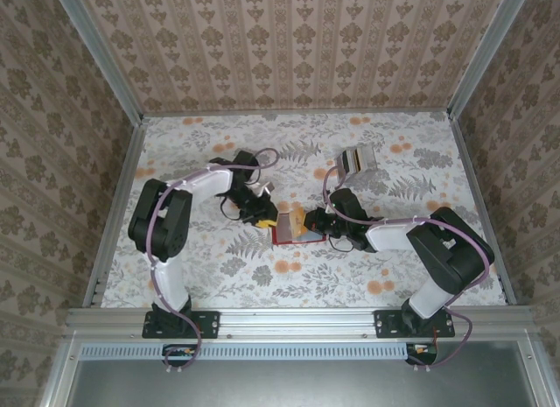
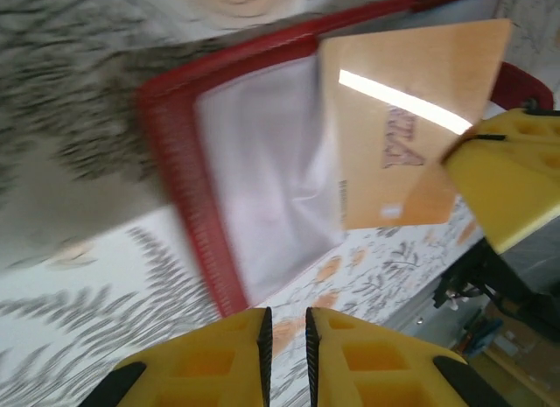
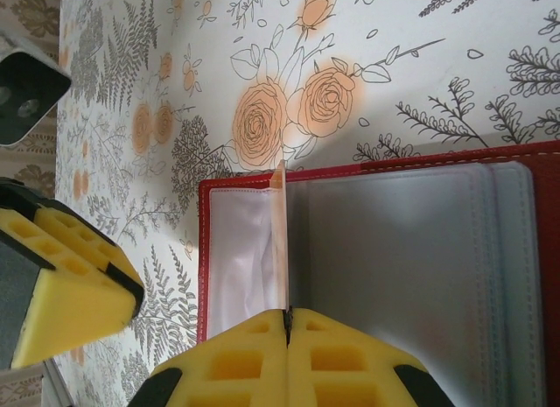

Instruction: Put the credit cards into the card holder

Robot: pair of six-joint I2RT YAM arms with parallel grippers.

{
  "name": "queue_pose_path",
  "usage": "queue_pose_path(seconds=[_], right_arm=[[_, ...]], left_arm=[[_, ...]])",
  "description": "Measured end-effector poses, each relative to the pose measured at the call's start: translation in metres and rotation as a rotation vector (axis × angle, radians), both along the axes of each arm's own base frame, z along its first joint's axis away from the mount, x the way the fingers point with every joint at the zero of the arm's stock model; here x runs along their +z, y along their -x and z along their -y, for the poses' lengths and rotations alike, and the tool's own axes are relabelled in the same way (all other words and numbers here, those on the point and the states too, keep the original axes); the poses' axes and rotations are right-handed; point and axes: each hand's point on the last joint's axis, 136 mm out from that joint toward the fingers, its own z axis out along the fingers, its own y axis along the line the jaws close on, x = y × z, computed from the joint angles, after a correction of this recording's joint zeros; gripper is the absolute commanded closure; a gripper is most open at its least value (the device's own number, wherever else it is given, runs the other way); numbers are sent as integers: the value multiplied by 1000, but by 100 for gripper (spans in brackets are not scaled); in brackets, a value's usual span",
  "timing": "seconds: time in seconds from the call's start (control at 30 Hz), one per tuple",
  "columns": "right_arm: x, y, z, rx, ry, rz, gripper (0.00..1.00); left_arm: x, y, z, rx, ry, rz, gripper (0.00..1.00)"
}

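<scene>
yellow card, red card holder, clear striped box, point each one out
yellow card (image 2: pixel 411 136), left wrist view, middle of its face
card holder (image 3: pixel 394 249), right wrist view, clear inner pocket
clear striped box (image 1: pixel 357 162), top external view, its top

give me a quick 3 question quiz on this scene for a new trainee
1. True or false: the red leather-like folding card holder lies closed.
2. The right gripper is shut on: A) the yellow plastic credit card B) a grey pen C) nothing.
3. In the top view, what stands apart, farther back than the card holder?
Key: 1 false, it lies open; 2 A; 3 the clear striped plastic box.
</scene>
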Motion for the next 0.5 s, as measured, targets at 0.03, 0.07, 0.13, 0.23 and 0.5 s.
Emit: queue_pose_path(seconds=[0.03,0.07,0.13,0.23,0.5], right_arm=[[0,0,0,1,-1,-3,100],[-1,1,0,1,-1,-6,100],[-2,2,1,-2,2,-16,100],[-5,4,2,-9,5,-36,100],[-3,7,4,-11,7,-44,100]], left_arm=[[-3,0,5,-10,8,-4,82],[-7,-1,9,-18,11,-8,84],[-18,0,11,-23,-1,-24,86],[-32,2,7,-21,-42,-47,89],[-34,3,6,2,-55,-77,90]])
